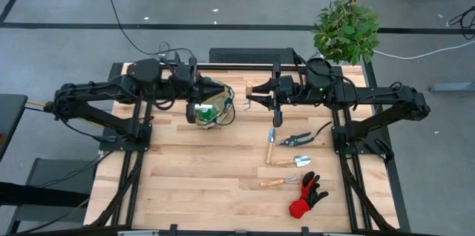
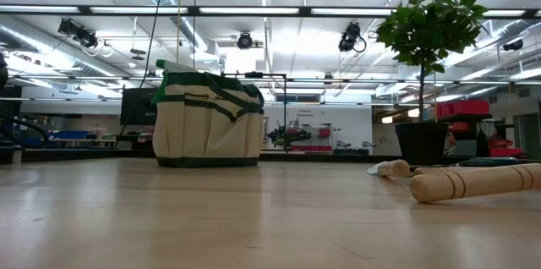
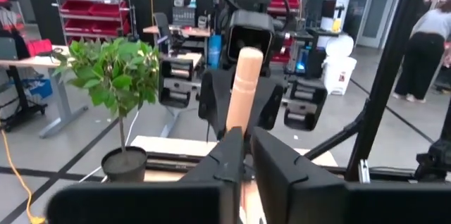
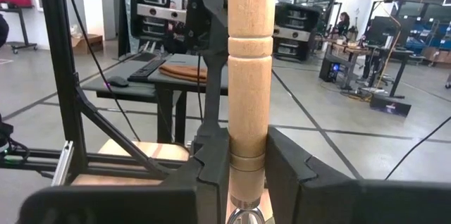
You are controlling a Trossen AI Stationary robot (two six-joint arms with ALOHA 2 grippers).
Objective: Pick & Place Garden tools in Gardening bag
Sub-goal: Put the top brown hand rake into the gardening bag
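Left arm: it reached in from the left, its left gripper [image 3: 246,146] directly above the gardening bag and pointing at the other arm.
Left gripper grip: I could not tell whether it was holding anything; a wooden handle lined up right in front of it.
Gardening bag: the gardening bag [image 1: 215,104] stood upright on the table [image 1: 193,177], near its back edge and left of centre, tan with dark green trim.
In the bag: a pale green item [image 2: 179,66] poked above the rim; what it was I could not make out.
Right gripper: the right gripper [image 4: 250,146] hung just to the right of the bag, above the table, and was clamped on a wooden-handled tool [image 4: 251,55] near its metal end, the handle pointing up.
On the table: to the right of the bag and nearer the front lay the pruning shears [image 1: 295,140], then three wooden-handled hand tools [image 1: 288,162].
Glove: the red-and-black glove [image 1: 306,195] lay farthest from the bag, near the front right.
Potted plant: the potted plant [image 1: 345,32] stood at the back right corner, well away from the bag.
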